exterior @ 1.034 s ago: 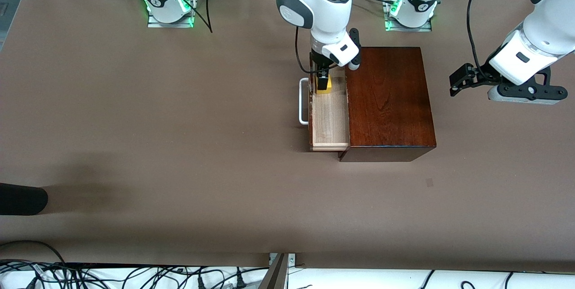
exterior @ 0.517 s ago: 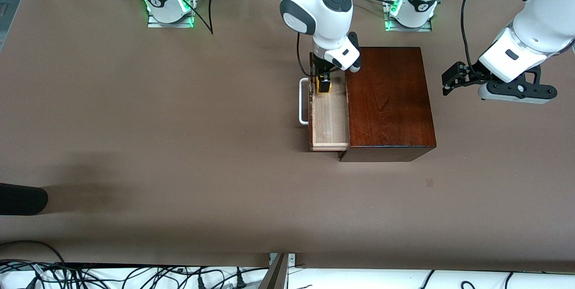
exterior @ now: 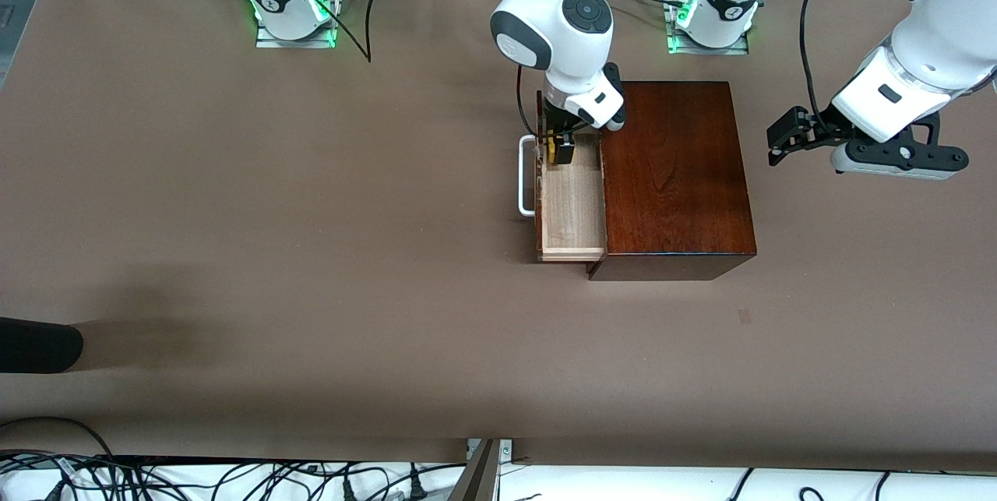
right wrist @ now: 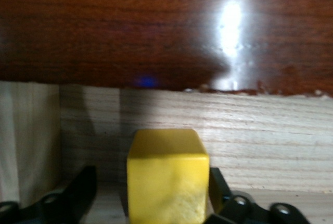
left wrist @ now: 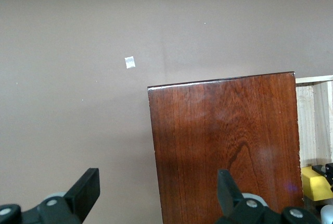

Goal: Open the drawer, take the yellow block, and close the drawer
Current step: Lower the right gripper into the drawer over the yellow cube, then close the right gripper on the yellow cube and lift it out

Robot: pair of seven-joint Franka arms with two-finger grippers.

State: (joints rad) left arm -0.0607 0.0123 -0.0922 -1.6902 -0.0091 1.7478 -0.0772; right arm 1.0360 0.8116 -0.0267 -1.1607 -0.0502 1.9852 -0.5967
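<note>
The matte brown desk (exterior: 311, 252) carries a glossy reddish-brown wooden box (exterior: 674, 174). Its drawer (exterior: 572, 205) stands pulled out toward the right arm's end, pale grainy wood inside, with a white loop handle (exterior: 527, 175). The yellow block (right wrist: 167, 174), a smooth cube, sits in the drawer's corner at about 12 o'clock. The right end effector (exterior: 559, 149) reaches down into the drawer, fingers apart on either side of the block, one finger touching it. The left end effector (exterior: 787, 139) waits spread open over bare desk, beside the box.
</note>
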